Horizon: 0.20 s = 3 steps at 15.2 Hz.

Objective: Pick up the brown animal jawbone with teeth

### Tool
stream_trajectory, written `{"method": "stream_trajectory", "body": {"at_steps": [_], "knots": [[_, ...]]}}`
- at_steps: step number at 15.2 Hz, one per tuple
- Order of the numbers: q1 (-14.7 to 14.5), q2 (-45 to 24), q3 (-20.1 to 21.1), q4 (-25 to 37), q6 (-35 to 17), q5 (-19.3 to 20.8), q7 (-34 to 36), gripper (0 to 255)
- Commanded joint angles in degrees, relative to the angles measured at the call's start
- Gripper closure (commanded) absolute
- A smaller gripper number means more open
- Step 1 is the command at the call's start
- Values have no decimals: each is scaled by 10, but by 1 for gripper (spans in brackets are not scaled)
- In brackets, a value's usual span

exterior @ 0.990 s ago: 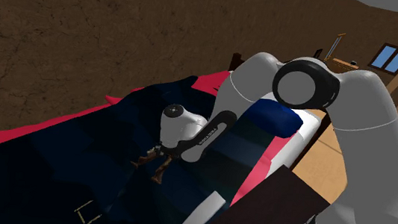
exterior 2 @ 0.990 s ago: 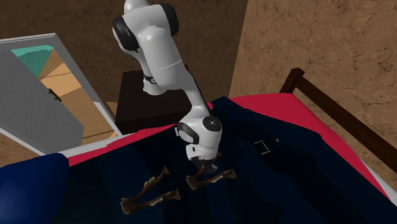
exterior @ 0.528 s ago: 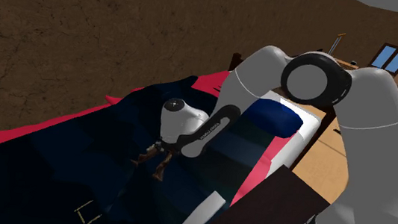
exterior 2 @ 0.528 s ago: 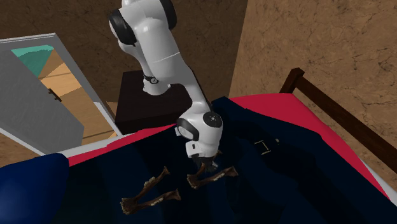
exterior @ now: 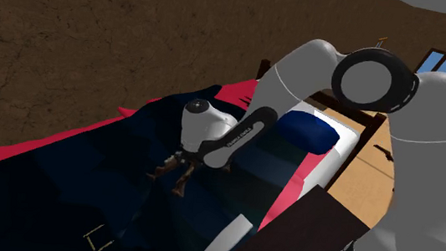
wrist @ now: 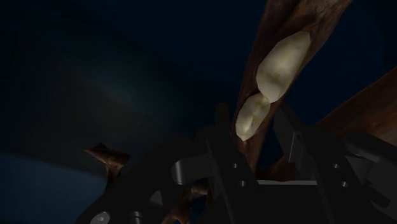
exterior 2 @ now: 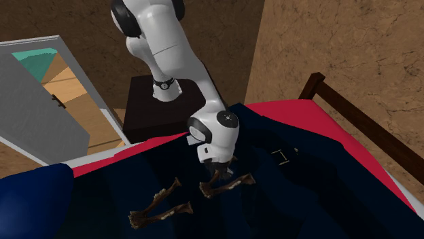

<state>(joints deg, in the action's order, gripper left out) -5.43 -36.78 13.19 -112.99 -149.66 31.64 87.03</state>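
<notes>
Bedroom in front of you. Rough brown walls (exterior: 96, 33) wherever you look. Bed under dark navy blanket (exterior: 55, 188), red sheet (exterior: 44, 137) showing along edges. Dark wooden bed frame (exterior 2: 311, 87) at second exterior view's right. Blue pillow (exterior: 309, 133) near shoulder view's right. Small blue-paned window (exterior: 439, 64) at upper right there. Light wooden floor (exterior 2: 102, 136) beside bed; grey door (exterior 2: 34, 115) stands open at second exterior view's left. Light dim over blanket.
</notes>
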Motion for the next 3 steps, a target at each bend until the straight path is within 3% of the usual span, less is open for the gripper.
{"method": "stream_trajectory", "body": {"at_steps": [1, 3], "knots": [[4, 13, 6, -3, 10, -7, -5, 255], [4, 14, 7, -4, 10, -7, -6, 255]]}}
